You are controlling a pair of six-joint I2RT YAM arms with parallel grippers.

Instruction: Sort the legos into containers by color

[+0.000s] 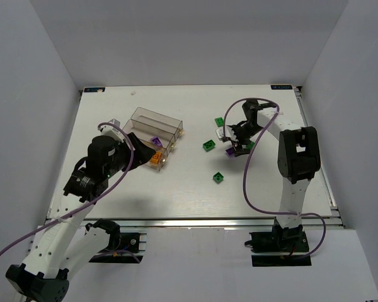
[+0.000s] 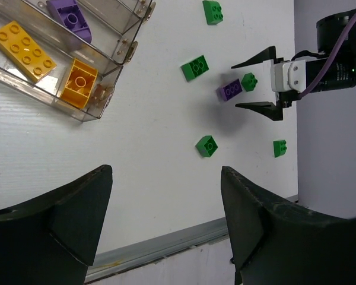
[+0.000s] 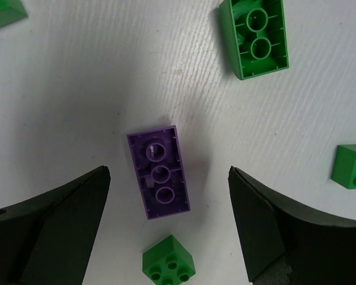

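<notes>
The left gripper point(image 2: 166, 173) is held open, nothing between its fingers, just beside the containers point(image 1: 145, 114). A yellow brick point(image 2: 22, 50) and an orange brick point(image 2: 78, 82) are held in the bin nearest the arms, and a purple brick point(image 2: 71, 18) in the next. Green bricks point(image 1: 208, 145) are scattered on the table point(image 1: 176, 189) further right. The right gripper point(image 3: 166, 175) is spread open over a second purple brick point(image 3: 159, 173), laid underside up on the table and touched by neither finger.

White tabletop point(image 1: 113, 189). Clear stepped containers point(image 1: 152, 121), left of centre, hold one orange brick point(image 1: 155, 160) and one purple brick point(image 1: 155, 139). Loose at right: far green brick point(image 1: 220, 121), middle green brick point(image 1: 208, 145), near green brick point(image 1: 219, 178). Right end effector point(image 1: 234, 145) over loose purple brick point(image 1: 230, 150).
</notes>
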